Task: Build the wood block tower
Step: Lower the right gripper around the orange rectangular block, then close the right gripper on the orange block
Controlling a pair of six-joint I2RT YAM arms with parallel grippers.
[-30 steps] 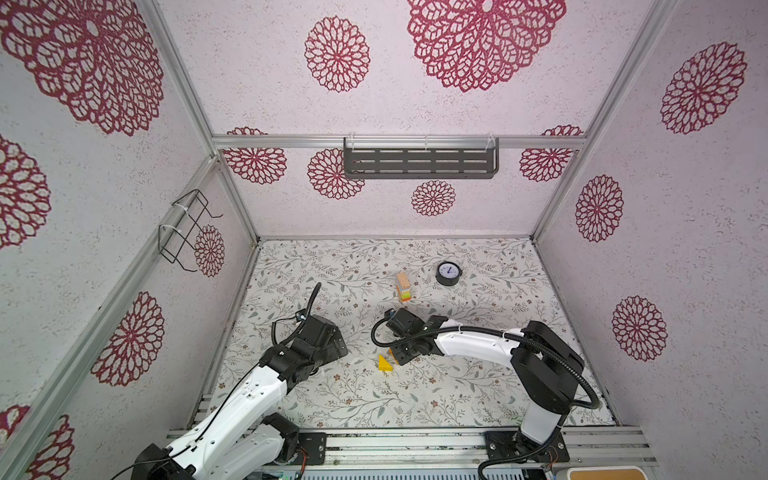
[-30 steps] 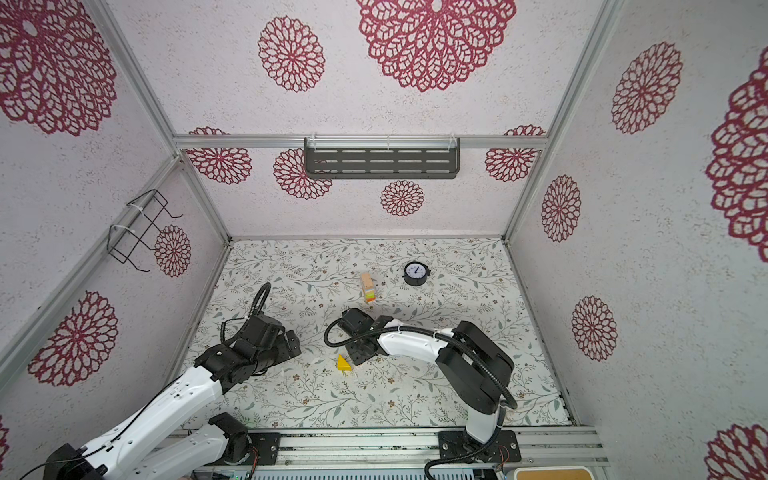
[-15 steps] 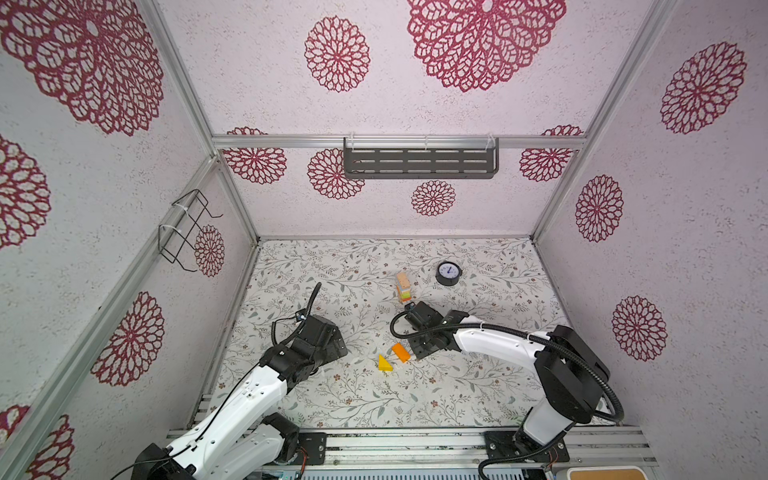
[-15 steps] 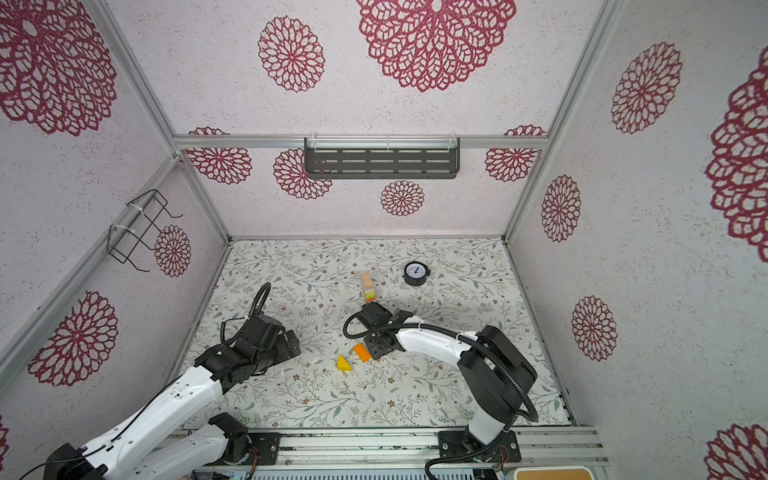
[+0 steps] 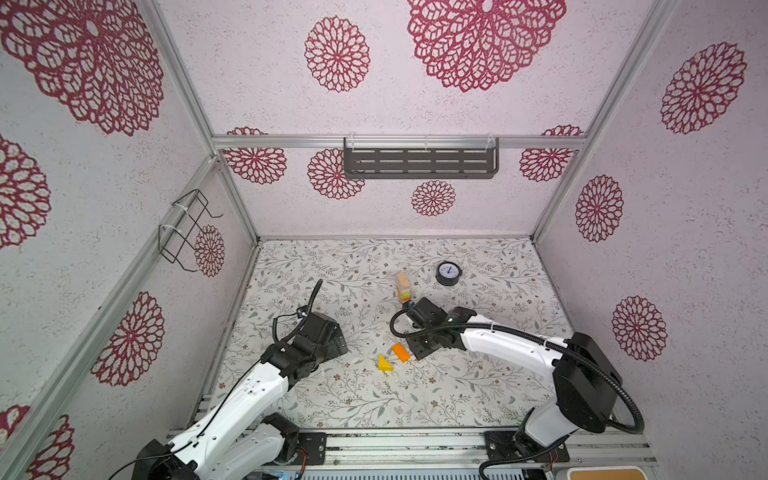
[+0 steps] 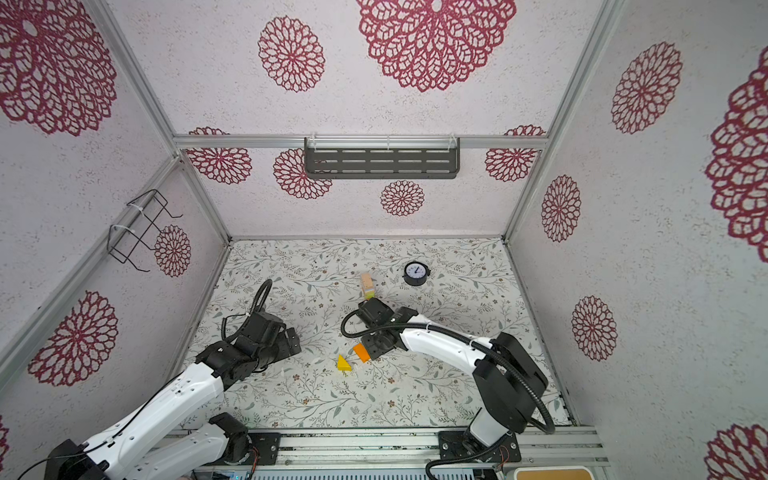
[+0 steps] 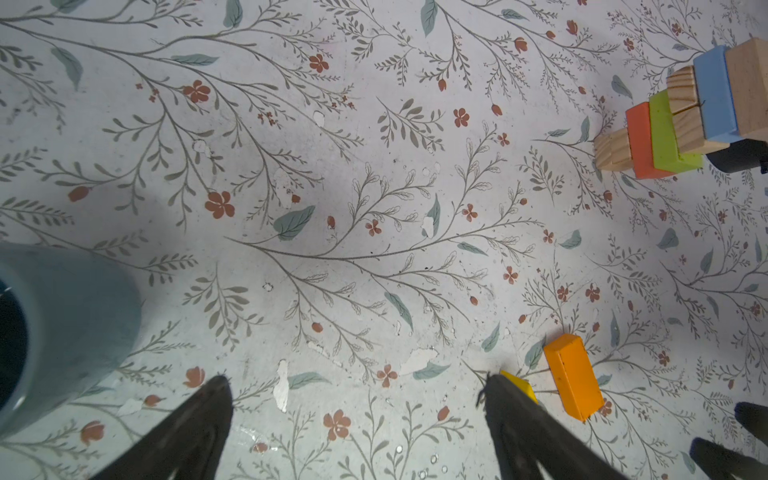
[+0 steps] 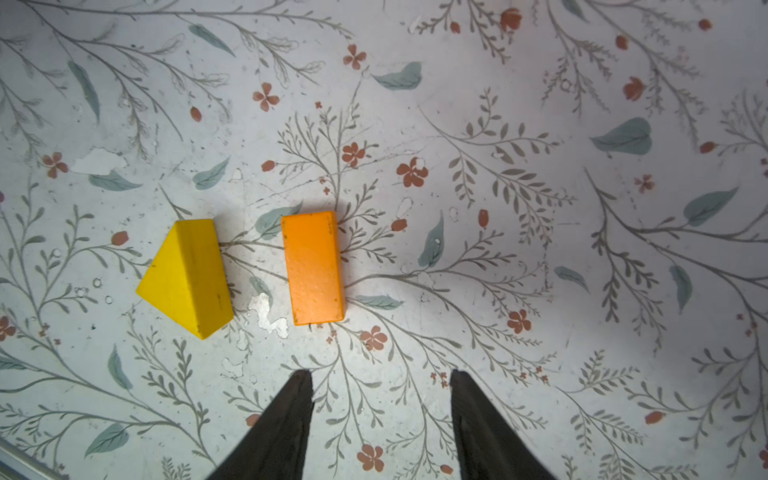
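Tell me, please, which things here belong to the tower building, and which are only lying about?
Belong to the job:
- tower
- orange block
- yellow wedge

Only lying about:
- clock
- bluish cup
- shelf on the back wall
- wire rack on the side wall

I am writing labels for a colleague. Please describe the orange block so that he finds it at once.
On the floral table, look in front of the tower, by the right gripper. Two loose blocks lie there, side by side but apart. The orange block looks rectangular from above; the yellow block beside it is triangular.
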